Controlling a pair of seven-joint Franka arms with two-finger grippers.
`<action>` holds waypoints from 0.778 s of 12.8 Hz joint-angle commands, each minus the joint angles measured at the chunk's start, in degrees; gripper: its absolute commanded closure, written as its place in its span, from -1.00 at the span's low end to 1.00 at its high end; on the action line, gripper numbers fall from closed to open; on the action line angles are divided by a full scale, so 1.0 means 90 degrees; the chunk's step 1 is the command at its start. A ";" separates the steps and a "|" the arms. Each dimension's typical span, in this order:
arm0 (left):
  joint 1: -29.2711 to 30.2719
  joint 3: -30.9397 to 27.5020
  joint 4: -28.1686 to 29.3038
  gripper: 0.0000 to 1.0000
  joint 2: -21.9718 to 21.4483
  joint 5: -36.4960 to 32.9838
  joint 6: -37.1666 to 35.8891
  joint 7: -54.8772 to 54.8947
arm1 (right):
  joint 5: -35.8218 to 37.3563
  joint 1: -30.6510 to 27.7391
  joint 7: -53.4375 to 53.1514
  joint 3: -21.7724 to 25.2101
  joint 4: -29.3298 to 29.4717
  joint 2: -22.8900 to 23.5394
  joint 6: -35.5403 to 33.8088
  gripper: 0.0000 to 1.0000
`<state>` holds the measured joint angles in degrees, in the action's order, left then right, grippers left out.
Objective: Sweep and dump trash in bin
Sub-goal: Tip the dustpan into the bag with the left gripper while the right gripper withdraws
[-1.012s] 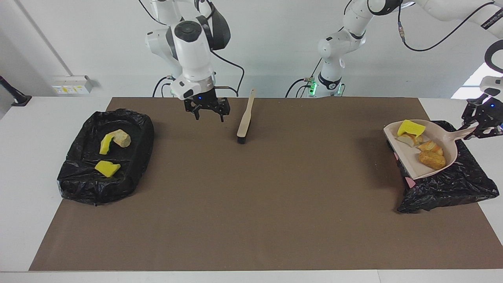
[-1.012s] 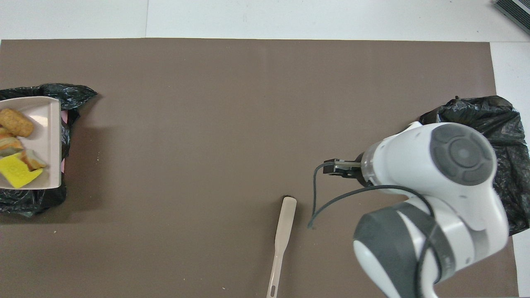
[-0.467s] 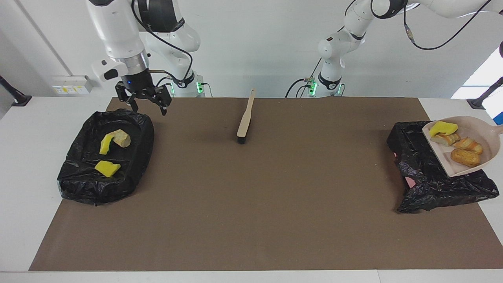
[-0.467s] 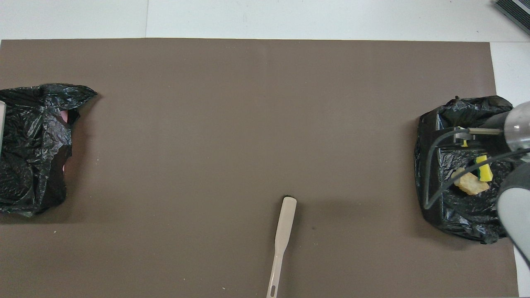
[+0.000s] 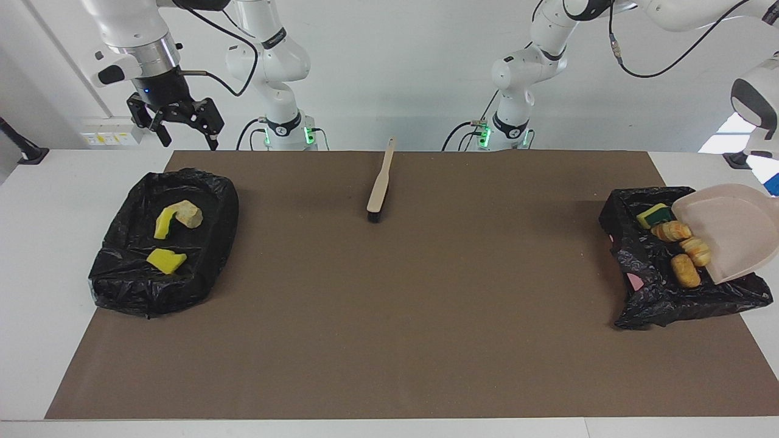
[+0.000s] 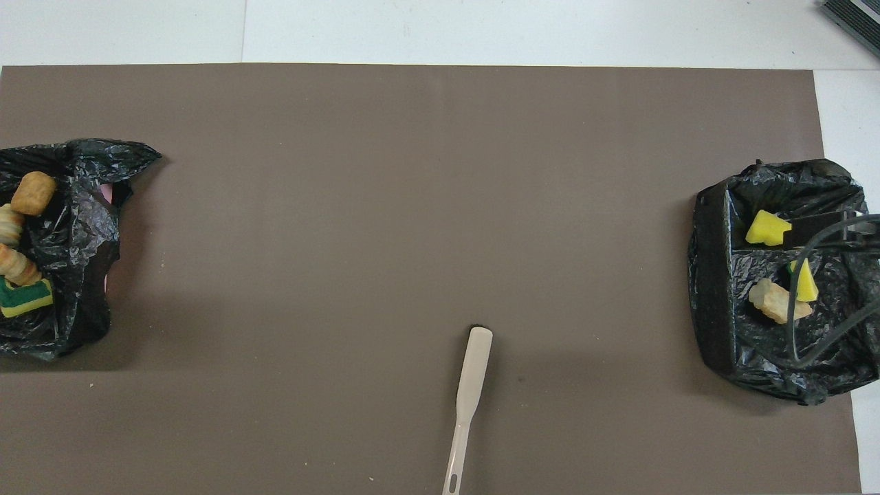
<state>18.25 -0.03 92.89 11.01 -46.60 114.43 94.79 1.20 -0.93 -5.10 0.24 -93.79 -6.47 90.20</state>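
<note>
The tipped dustpan (image 5: 733,228) spills scraps (image 5: 680,242) into the bin (image 5: 633,292), its gripping left end effector unseen; right end effector (image 5: 176,125) waits spread.

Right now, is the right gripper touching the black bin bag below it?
Apart. The facing view shows the right gripper open, hanging in the air well above the bin bag, with white wall showing between them.

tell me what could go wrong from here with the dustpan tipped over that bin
1. The dustpan is tilted over the bin at the left arm's end; the bread pieces sit near the liner's low edge, so one might roll out onto the mat.
2. The liner there looks crumpled and slack; the dustpan's lip could snag it when it lifts away.
3. The left gripper is out of view, so its hold on the handle cannot be checked.
</note>
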 commanded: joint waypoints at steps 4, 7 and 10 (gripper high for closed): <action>-0.0182 -0.0085 0.0334 1.00 -0.0695 -0.0663 0.0157 -0.0200 | -0.0016 -0.0033 0.0078 -0.0046 0.0030 -0.0023 -0.0051 -1.00; -0.0201 -0.0036 0.0120 1.00 -0.0774 0.0114 -0.0222 -0.0249 | -0.0016 -0.0004 0.0088 -0.0066 0.0030 -0.0023 -0.0061 -1.00; -0.0201 -0.0026 -0.0077 1.00 -0.0774 0.1404 -0.0517 -0.0278 | -0.0016 -0.0014 0.0078 -0.0066 0.0030 -0.0023 -0.0061 -1.00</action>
<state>16.80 -0.24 93.08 4.46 -38.93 111.81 93.11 1.20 -0.85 -5.10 -0.21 -93.78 -6.47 90.10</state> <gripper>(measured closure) 0.674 0.000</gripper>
